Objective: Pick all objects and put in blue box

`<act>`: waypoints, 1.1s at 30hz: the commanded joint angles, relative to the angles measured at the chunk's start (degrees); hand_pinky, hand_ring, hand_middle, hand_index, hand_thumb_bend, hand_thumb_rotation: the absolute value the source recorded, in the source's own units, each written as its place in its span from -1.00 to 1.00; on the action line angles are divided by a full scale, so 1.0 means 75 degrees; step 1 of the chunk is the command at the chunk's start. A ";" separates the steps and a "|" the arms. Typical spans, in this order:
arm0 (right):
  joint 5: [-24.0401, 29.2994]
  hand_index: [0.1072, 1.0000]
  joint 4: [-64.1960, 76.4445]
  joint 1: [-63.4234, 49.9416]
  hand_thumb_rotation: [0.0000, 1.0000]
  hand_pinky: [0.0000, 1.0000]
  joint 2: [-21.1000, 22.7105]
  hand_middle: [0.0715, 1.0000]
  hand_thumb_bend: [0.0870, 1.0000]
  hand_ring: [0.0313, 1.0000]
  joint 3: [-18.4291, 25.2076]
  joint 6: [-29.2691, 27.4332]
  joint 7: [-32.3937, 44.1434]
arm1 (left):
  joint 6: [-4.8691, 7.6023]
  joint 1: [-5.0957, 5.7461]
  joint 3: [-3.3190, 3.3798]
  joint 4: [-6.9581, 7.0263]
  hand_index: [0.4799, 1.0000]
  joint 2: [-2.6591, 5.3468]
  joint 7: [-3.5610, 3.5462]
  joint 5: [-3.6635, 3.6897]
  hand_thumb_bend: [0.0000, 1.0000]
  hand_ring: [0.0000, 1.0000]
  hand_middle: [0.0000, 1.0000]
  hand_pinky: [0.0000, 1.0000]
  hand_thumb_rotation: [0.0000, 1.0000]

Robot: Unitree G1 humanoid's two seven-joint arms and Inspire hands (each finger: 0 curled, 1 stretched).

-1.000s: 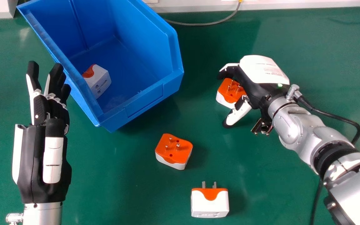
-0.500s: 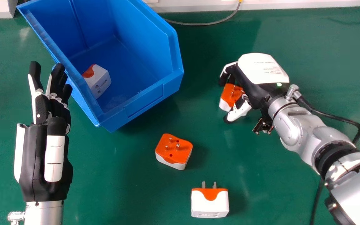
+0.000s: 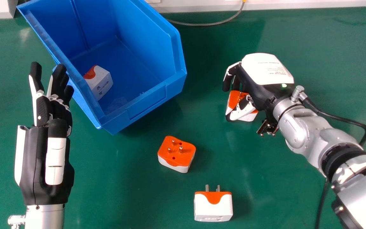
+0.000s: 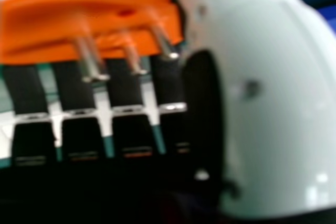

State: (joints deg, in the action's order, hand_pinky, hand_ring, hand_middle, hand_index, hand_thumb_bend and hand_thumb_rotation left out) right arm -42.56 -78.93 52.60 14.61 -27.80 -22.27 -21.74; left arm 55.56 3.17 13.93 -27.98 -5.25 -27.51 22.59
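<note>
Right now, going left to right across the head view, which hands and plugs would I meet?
Left hand, plug in the blue box, plug showing mostly orange, plug near the bottom edge, right hand.

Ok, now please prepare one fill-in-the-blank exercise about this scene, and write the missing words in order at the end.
The box that holds one plug adapter is ____ in colour. The hand that has another adapter between its thumb and fingers is the robot's ____ hand. A loose adapter rests on a ____ table. Altogether, the head view shows ____ adapters.

Missing words: blue; right; green; four.
</note>
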 commanded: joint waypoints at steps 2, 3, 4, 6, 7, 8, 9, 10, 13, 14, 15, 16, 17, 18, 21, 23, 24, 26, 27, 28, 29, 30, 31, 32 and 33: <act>0.0220 -0.09 0.0079 0.0258 -1.00 -0.13 0.0163 -0.11 -0.03 -0.19 0.0199 -0.0201 -0.0201 | 0.0160 -0.0037 0.0050 0.0022 0.82 -0.0034 -0.0022 0.0022 0.49 0.99 0.95 1.00 0.73; 0.0245 -0.09 0.0080 0.0264 -1.00 -0.13 0.0171 -0.11 -0.03 -0.19 0.0237 -0.0238 -0.0171 | 0.0157 -0.0039 0.0050 0.0026 0.82 -0.0036 -0.0025 0.0027 0.49 0.99 0.95 1.00 0.73; 0.0277 -0.09 0.0083 0.0270 -1.00 -0.14 0.0181 -0.11 -0.04 -0.19 0.0279 -0.0283 -0.0134 | 0.0152 -0.0045 0.0051 0.0024 0.82 -0.0041 -0.0033 0.0038 0.49 0.99 0.95 1.00 0.73; 0.0356 -0.10 0.0097 0.0281 -1.00 -0.14 0.0216 -0.11 -0.04 -0.20 0.0347 -0.0407 -0.0094 | 0.0147 -0.0041 0.0051 0.0039 0.82 -0.0042 -0.0037 0.0048 0.48 0.99 0.95 1.00 0.73; 0.0395 -0.10 0.0104 0.0287 -1.00 -0.14 0.0232 -0.11 -0.04 -0.20 0.0374 -0.0465 -0.0087 | 0.0151 -0.0037 0.0048 0.0048 0.82 -0.0036 -0.0034 0.0046 0.48 0.99 0.95 1.00 0.73; 0.0432 -0.10 0.0114 0.0298 -1.00 -0.14 0.0248 -0.11 -0.04 -0.20 0.0408 -0.0542 -0.0087 | 0.0155 -0.0043 0.0048 0.0036 0.82 -0.0034 -0.0041 0.0052 0.48 0.99 0.95 1.00 0.73; 0.0472 -0.11 0.0123 0.0316 -1.00 -0.15 0.0261 -0.11 -0.05 -0.21 0.0450 -0.0600 -0.0074 | 0.0160 -0.0057 0.0049 0.0009 0.82 -0.0035 -0.0054 0.0063 0.48 0.99 0.95 1.00 0.73; 0.0511 -0.11 0.0130 0.0333 -1.00 -0.15 0.0273 -0.11 -0.05 -0.21 0.0498 -0.0650 -0.0049 | 0.0163 -0.0069 0.0051 -0.0013 0.82 -0.0037 -0.0063 0.0070 0.48 0.99 0.95 1.00 0.73; 0.0717 -0.11 0.0179 0.0375 -1.00 -0.15 0.0312 -0.11 -0.05 -0.21 0.0743 -0.0880 0.0080 | 0.0172 -0.0072 0.0056 -0.0035 0.82 -0.0033 -0.0056 0.0055 0.48 0.99 0.96 1.00 0.73; 0.0797 -0.11 0.0205 0.0391 -1.00 -0.15 0.0330 -0.11 -0.05 -0.21 0.0816 -0.0976 0.0101 | 0.0171 -0.0064 0.0057 -0.0025 0.82 -0.0033 -0.0049 0.0048 0.48 0.99 0.96 1.00 0.73; 0.0895 -0.11 0.0230 0.0409 -1.00 -0.15 0.0346 -0.11 -0.05 -0.21 0.0912 -0.1076 0.0140 | 0.0174 -0.0066 0.0061 -0.0028 0.82 -0.0034 -0.0040 0.0038 0.48 0.99 0.96 1.00 0.73; 0.0983 -0.11 0.0258 0.0427 -1.00 -0.15 0.0361 -0.11 -0.05 -0.21 0.1004 -0.1185 0.0159 | 0.0180 -0.0076 0.0065 -0.0042 0.82 -0.0033 -0.0027 0.0022 0.48 0.99 0.96 1.00 0.73; 0.1053 -0.11 0.0282 0.0443 -1.00 -0.15 0.0372 -0.11 -0.05 -0.21 0.1078 -0.1267 0.0170 | 0.0181 -0.0088 0.0068 -0.0053 0.82 -0.0032 -0.0012 0.0005 0.48 0.99 0.96 1.00 0.73; 0.1149 -0.11 0.0312 0.0452 -1.00 -0.15 0.0384 -0.11 -0.05 -0.21 0.1166 -0.1377 0.0207 | 0.0191 -0.0108 0.0072 -0.0081 0.82 -0.0026 0.0005 -0.0020 0.47 0.99 0.96 1.00 0.73; 0.1417 -0.11 0.0403 0.0485 -1.00 -0.17 0.0408 -0.11 -0.05 -0.21 0.1422 -0.1662 0.0399 | 0.0220 -0.0159 0.0079 -0.0153 0.82 -0.0016 0.0043 -0.0099 0.47 1.00 0.96 1.00 0.73; 0.1552 -0.10 0.0457 0.0489 -1.00 -0.18 0.0417 -0.10 -0.05 -0.22 0.1550 -0.1820 0.0499 | 0.0235 -0.0170 0.0081 -0.0166 0.82 -0.0018 0.0055 -0.0128 0.47 1.00 0.96 1.00 0.73; 0.1619 -0.09 0.0506 0.0492 -1.00 -0.20 0.0431 -0.10 -0.06 -0.22 0.1615 -0.1949 0.0520 | 0.0236 -0.0171 0.0083 -0.0162 0.82 -0.0025 0.0062 -0.0138 0.47 1.00 0.96 1.00 0.73; 0.1742 -0.09 0.0612 0.0513 -1.00 -0.22 0.0478 -0.10 -0.06 -0.23 0.1718 -0.2194 0.0532 | 0.0257 -0.0199 0.0097 -0.0205 0.82 -0.0041 0.0072 -0.0159 0.47 1.00 0.96 1.00 0.73; 0.1819 -0.08 0.0659 0.0530 -1.00 -0.23 0.0501 -0.10 -0.06 -0.23 0.1789 -0.2305 0.0573 | 0.0273 -0.0210 0.0104 -0.0221 0.82 -0.0046 0.0083 -0.0180 0.47 1.00 0.96 1.00 0.73; 0.1902 -0.08 0.0696 0.0548 -1.00 -0.23 0.0516 -0.10 -0.06 -0.23 0.1869 -0.2392 0.0637 | 0.0291 -0.0229 0.0112 -0.0252 0.82 -0.0051 0.0090 -0.0197 0.47 1.00 0.96 1.00 0.73; 0.1990 -0.08 0.0746 0.0570 -1.00 -0.23 0.0534 -0.10 -0.06 -0.23 0.1951 -0.2501 0.0698 | 0.0301 -0.0252 0.0122 -0.0281 0.82 -0.0060 0.0097 -0.0214 0.47 1.00 0.96 1.00 0.73; 0.2121 -0.08 0.0814 0.0592 -1.00 -0.25 0.0554 -0.10 -0.06 -0.23 0.2048 -0.2635 0.0796 | 0.0310 -0.0270 0.0130 -0.0305 0.82 -0.0067 0.0111 -0.0239 0.47 1.00 0.96 1.00 0.73; 0.2241 -0.08 0.0893 0.0611 -1.00 -0.25 0.0570 -0.10 -0.06 -0.23 0.2144 -0.2780 0.0878 | 0.0314 -0.0285 0.0135 -0.0321 0.82 -0.0074 0.0122 -0.0261 0.47 1.00 0.96 1.00 0.73; 0.2361 -0.07 0.0981 0.0632 -1.00 -0.26 0.0574 -0.10 -0.06 -0.24 0.2243 -0.2922 0.0969 | 0.0318 -0.0302 0.0140 -0.0344 0.82 -0.0083 0.0131 -0.0279 0.47 1.00 0.95 1.00 0.73; 0.2476 -0.07 0.1057 0.0653 -1.00 -0.26 0.0567 -0.10 -0.06 -0.24 0.2331 -0.3042 0.1072 | 0.0324 -0.0317 0.0141 -0.0367 0.82 -0.0092 0.0143 -0.0296 0.47 1.00 0.95 1.00 0.73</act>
State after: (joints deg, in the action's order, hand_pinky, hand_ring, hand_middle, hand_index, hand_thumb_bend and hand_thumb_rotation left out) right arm -26.84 -73.52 54.08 17.73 -12.16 -42.38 -14.51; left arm 56.52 1.57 14.76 -30.90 -5.44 -26.49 20.69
